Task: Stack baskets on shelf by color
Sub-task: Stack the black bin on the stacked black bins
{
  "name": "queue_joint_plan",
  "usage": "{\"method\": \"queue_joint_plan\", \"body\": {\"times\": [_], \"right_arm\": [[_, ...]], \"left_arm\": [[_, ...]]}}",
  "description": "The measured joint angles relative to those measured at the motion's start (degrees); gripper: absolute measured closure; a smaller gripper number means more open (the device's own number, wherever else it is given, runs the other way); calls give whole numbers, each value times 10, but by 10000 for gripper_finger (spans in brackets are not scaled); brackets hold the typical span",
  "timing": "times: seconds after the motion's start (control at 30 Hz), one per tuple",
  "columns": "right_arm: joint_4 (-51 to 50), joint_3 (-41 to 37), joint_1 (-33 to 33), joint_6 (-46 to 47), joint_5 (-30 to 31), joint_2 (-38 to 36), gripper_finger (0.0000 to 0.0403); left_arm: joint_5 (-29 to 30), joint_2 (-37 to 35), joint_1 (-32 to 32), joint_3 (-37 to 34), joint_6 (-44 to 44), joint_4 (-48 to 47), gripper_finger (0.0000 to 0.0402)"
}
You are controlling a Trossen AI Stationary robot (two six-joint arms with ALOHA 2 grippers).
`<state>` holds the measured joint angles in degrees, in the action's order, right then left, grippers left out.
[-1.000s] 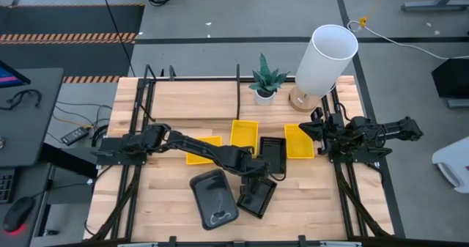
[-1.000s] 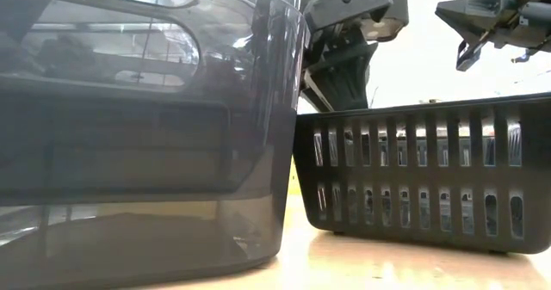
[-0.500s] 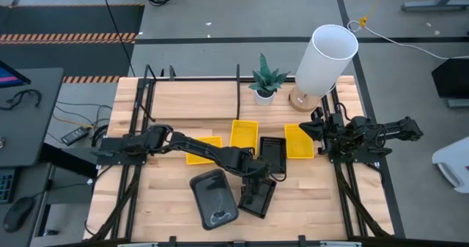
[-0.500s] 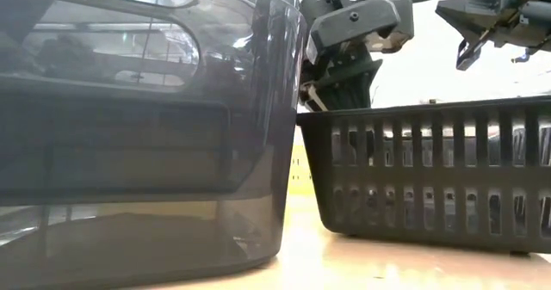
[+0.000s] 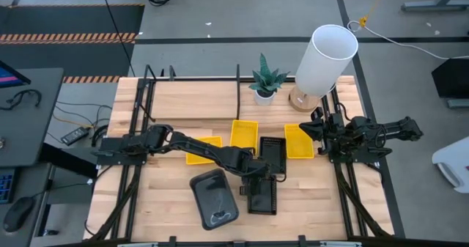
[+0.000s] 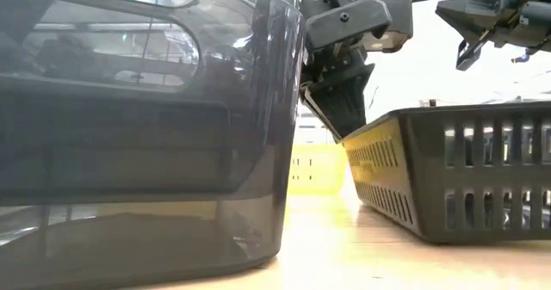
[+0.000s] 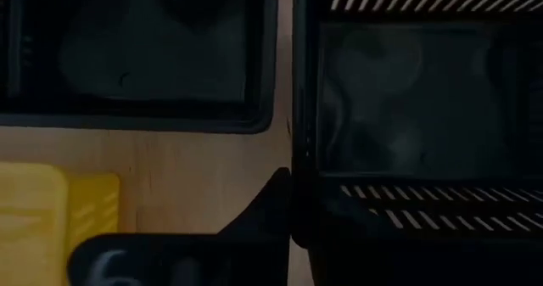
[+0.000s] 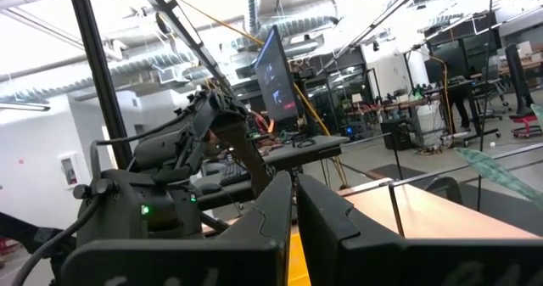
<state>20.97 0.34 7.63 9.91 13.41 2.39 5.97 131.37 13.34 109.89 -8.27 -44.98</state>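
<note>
A black slatted basket lies on the table's near middle, with my left gripper shut on its far end. Just to its left sits a dark grey basket, which fills the left of the low view. Three yellow baskets and a second black basket lie in a row in front of the shelf. My right gripper hangs shut in the air over the table's right side, touching nothing. My left gripper pinches the black basket's far short wall. One finger is outside the wall; the other is hidden inside the basket. The fingers come from above, slanting toward the near edge. Whether the basket's far end is off the table, I cannot tell.
A potted plant and a large white cylinder lamp stand at the far right. Black frame bars run along both table sides. Bare wood shows at the near left and near right.
My left gripper has shut on the black basket's far wall. The basket, which lay slanted, has turned about on the table and now lies square to the table edges; in the low view its long side has swung away and its short end shows.
</note>
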Motion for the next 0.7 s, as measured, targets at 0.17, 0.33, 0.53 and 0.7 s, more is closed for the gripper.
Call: {"method": "queue_joint_plan", "body": {"times": [0.17,0.33,0.53,0.7], "right_arm": [[0,0,0,0,0,0,376],[0,0,0,0,0,0,376],[0,0,0,0,0,0,376],[0,0,0,0,0,0,376]], "left_arm": [[0,-1,0,0,27,-1,384],[-33,-2,0,22,45,-27,385],[-45,-2,-6,94,56,-76,386],[-43,-3,-21,151,66,-109,385]]}}
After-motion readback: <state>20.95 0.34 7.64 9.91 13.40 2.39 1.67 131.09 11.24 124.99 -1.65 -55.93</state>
